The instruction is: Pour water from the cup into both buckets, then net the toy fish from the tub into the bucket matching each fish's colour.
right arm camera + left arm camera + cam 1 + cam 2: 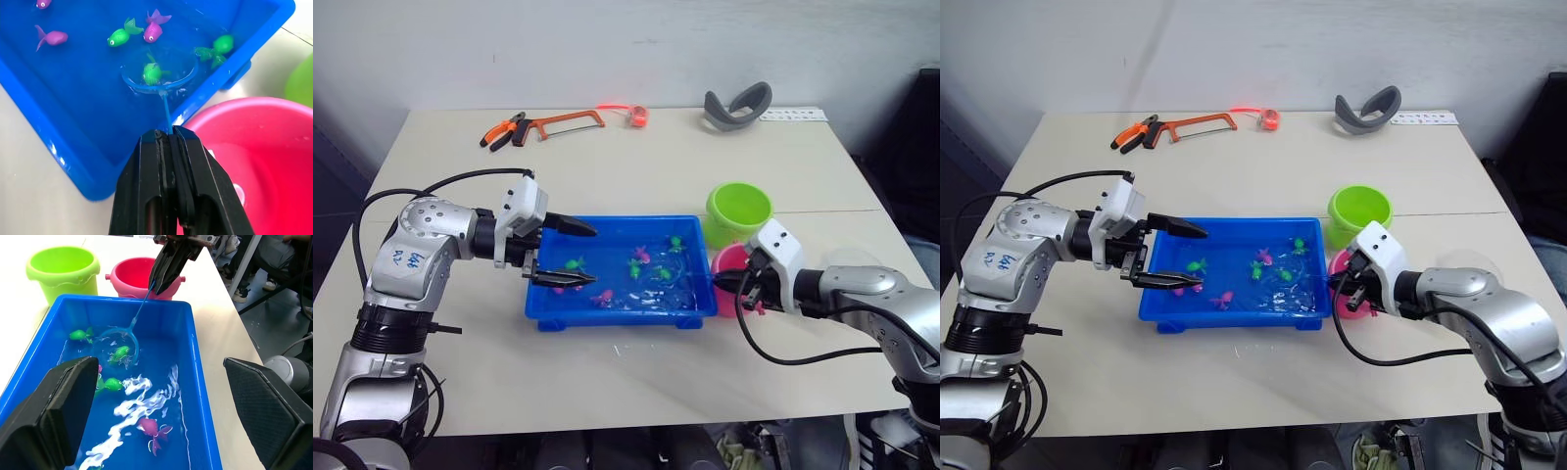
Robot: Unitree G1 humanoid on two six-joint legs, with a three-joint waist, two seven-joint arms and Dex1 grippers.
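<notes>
the pink bucket is mostly hidden behind the right gripper in the eye views. the net's handle disappears between its fingers. water inside either bucket cannot be made out.

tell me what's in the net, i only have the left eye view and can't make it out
Observer: A small green plastic toy fish sits inside the round light-blue mesh net, hoop in the water.
Operator: right gripper got the handle firmly
Observer: Yes, the right gripper is shut on the net's thin stick.
Operator: anything in the pink bucket yet
Observer: The round pink plastic bucket holds water; I can't make out any fish there.
</notes>
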